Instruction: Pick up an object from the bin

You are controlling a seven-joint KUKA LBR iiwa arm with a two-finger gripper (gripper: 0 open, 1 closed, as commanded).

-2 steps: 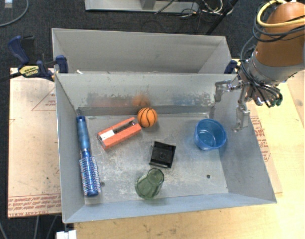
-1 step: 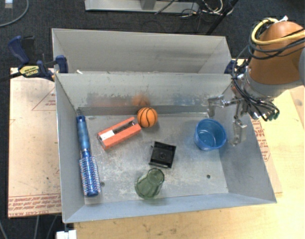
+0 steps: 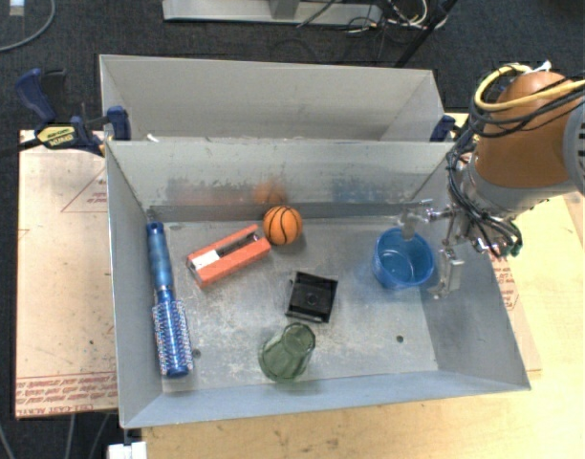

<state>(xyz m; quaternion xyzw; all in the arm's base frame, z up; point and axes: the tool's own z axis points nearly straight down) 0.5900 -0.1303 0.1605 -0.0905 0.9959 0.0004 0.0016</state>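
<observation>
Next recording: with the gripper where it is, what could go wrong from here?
The gripper sits beside the blue cup, close to the bin's right wall: it might push or tip the cup rather than grip it, or scrape the wall. The cup's round side may also slip from a pinch.

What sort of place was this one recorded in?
Probably a robotics lab or test workshop: an orange-covered robot arm reaches into a grey metal bin of unrelated small items, such as a blue plastic hairbrush and a small orange ball, and loose black cables lie on the dark floor behind.
</observation>
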